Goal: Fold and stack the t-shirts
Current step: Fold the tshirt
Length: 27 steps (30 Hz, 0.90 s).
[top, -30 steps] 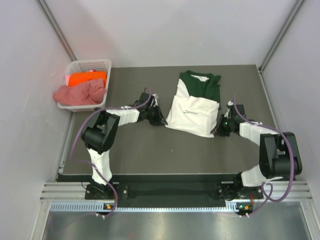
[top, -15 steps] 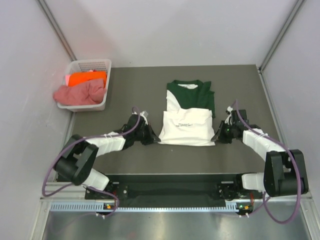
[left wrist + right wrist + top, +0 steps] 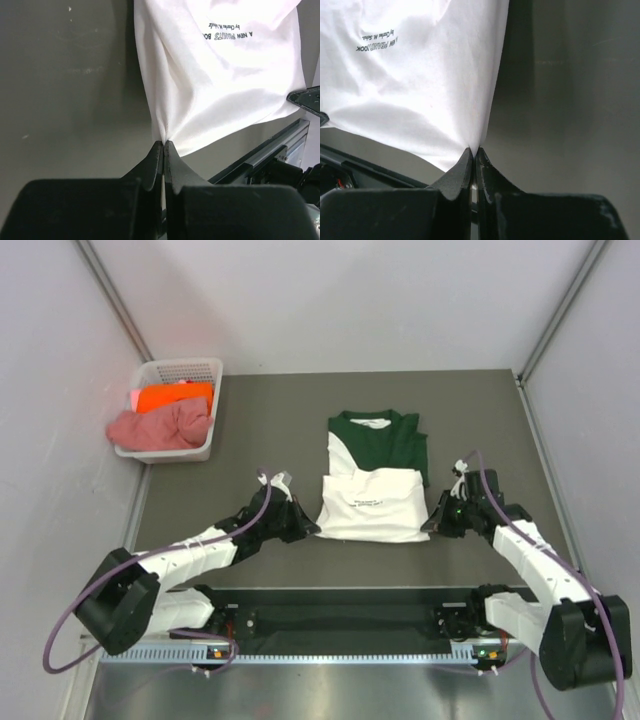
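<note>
The white t-shirt with dark green sleeves [image 3: 373,472] lies in the middle of the table, its white printed part [image 3: 372,506] folded over toward the near edge and the green part [image 3: 385,440] behind it. My left gripper [image 3: 306,528] is shut on the near left corner of the white cloth [image 3: 220,85]. My right gripper [image 3: 432,523] is shut on the near right corner [image 3: 420,85]. Both hold the cloth's edge low over the table. The orange t-shirt [image 3: 172,397] and the pink t-shirt [image 3: 158,425] lie in the basket.
The white lattice basket [image 3: 185,370] stands at the far left corner of the dark table [image 3: 260,420]. The table's near edge and the metal rail [image 3: 350,595] run just below the shirt. Grey walls close in the back and both sides.
Both grippers have pulled the shirt toward the near edge and squared it up; the white part now lies straight across. Both arms have drawn back and risen a little.
</note>
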Available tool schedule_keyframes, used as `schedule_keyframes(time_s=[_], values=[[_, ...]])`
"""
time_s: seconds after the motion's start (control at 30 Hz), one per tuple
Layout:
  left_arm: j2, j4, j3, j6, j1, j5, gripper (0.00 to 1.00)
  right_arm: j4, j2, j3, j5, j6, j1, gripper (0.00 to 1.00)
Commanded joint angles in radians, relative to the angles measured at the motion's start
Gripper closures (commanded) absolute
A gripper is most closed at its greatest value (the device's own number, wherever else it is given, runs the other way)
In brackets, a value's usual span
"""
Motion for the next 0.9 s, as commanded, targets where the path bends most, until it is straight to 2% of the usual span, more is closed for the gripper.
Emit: schedule_keyframes(time_s=[0.0,0.5,0.6,0.73,0.87], values=[[-0.045,-0.058,0.007,-0.036,-0.010,-0.029,1.00,-0.094,-0.071,0.017,0.009,0.025,0.016,1.00],[-0.128,-0.243,0.174,-0.032,-0.010,-0.009,1.00,-0.266,-0.153,0.184,0.032,0.030,0.014,1.00],[-0.122,-0.249,0.205,-0.027,-0.008,-0.018,1.00,-0.281,-0.157,0.225,0.059,0.031,0.014,0.97],[-0.079,-0.252,0.266,-0.004,0.008,-0.035,1.00,-0.278,-0.104,0.323,0.105,0.027,0.009,0.97],[0.049,-0.275,0.410,0.051,0.047,-0.009,1.00,-0.261,0.020,0.437,0.130,0.002,-0.009,0.99]])
